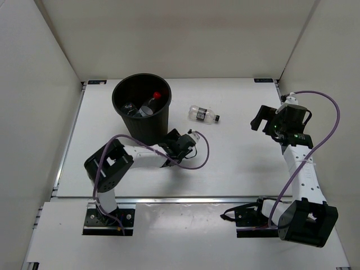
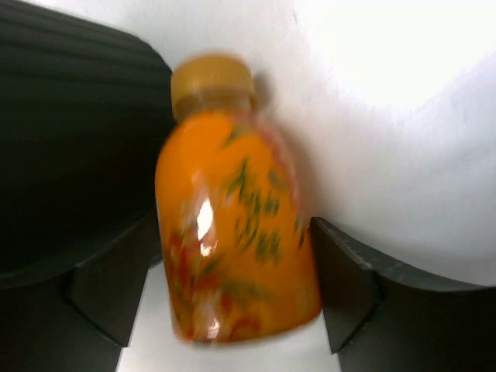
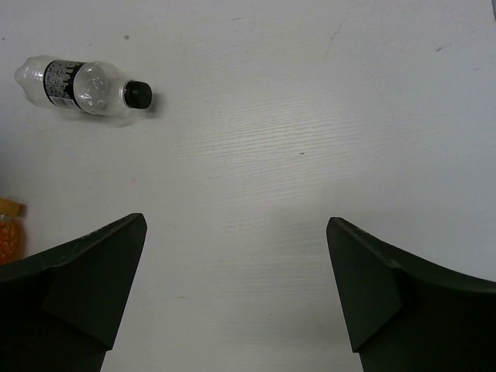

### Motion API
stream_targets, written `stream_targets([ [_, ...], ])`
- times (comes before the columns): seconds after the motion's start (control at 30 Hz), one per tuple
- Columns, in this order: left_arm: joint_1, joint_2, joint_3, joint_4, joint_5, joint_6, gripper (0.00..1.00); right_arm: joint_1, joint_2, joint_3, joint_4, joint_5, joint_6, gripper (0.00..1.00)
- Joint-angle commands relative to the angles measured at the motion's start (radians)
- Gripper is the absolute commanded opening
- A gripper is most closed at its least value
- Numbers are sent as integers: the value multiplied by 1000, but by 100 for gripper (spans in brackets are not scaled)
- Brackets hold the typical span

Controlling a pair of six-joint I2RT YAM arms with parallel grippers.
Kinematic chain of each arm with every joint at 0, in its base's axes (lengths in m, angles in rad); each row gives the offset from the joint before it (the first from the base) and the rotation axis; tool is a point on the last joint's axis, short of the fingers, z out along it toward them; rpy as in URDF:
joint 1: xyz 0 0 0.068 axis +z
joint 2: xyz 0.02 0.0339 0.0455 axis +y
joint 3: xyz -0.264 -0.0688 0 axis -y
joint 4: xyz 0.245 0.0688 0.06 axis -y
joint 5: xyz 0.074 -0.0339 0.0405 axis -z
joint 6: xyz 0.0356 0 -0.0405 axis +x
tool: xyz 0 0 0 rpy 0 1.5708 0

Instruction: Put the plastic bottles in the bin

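Where left tool (image 2: 234, 260) straddles, orange bottle (image 2: 232, 225) between fingers (image 2: 341, 287)

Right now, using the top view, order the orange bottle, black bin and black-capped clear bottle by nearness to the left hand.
1. Orange bottle, between the left hand's fingers.
2. Black bin, close beside it, back-left.
3. Black-capped clear bottle, lying farther back, to the right.

Overhead above table (image 1: 236, 163), left wrist close on orange bottle (image 2: 232, 217), right wrist shares clear bottle (image 3: 74, 81)
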Motion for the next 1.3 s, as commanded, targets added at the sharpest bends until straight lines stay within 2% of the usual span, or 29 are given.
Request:
stream_targets([
  [0.0,-3,84,84,-55,-20,-11,87,-8,10,-2,48,-13,-19,99],
  [0.1,-10,105,103,-66,-34,-13,59,-16,-13,-11,56,-16,-27,99],
  [0.17,-11,95,100,-83,-28,-27,51,-28,-24,-24,54,-9,-28,99],
  [0.3,-10,33,140,-147,1,-68,49,-38,-49,-28,38,-9,-39,99],
  [0.43,-49,-77,248,-232,42,-85,49,-13,-52,-4,44,-6,-48,99],
  [0.53,-26,-193,383,-290,242,-109,54,7,-50,-1,57,-12,-43,99],
  [0.6,28,-297,472,-275,421,-229,44,24,-49,4,64,-12,-37,99],
  [0.7,170,-428,442,-163,651,-300,48,44,-64,-17,88,-18,-31,99],
  [0.73,219,-450,422,-107,673,-298,50,44,-67,-19,97,-30,-30,99],
  [0.77,256,-477,408,-89,664,-304,50,50,-68,-25,103,-42,-22,99],
  [0.8,259,-477,431,-91,570,-294,47,51,-62,-30,106,-53,-19,99],
  [0.83,259,-471,443,-118,534,-280,49,57,-58,-28,110,-62,-14,99],
  [0.9,256,-439,466,-129,372,-231,56,90,-39,-31,126,-68,-10,99],
  [1.0,287,-380,485,-137,187,-255,60,152,-3,-45,145,-61,-10,99],
  [1.03,293,-347,499,-170,116,-269,66,159,13,-44,146,-58,-19,99],
  [1.1,307,-318,505,-215,11,-316,64,188,43,-38,149,-47,-14,99],
  [1.17,325,-318,497,-236,-20,-375,69,186,62,-31,146,-44,-19,99],
  [1.2,341,-324,503,-264,-14,-390,68,186,69,-27,145,-45,-20,99],
  [1.23,364,-332,512,-273,24,-404,71,186,76,-19,148,-55,-16,99],
  [1.27,380,-348,522,-288,52,-422,85,186,83,-18,149,-55,-22,100],
])
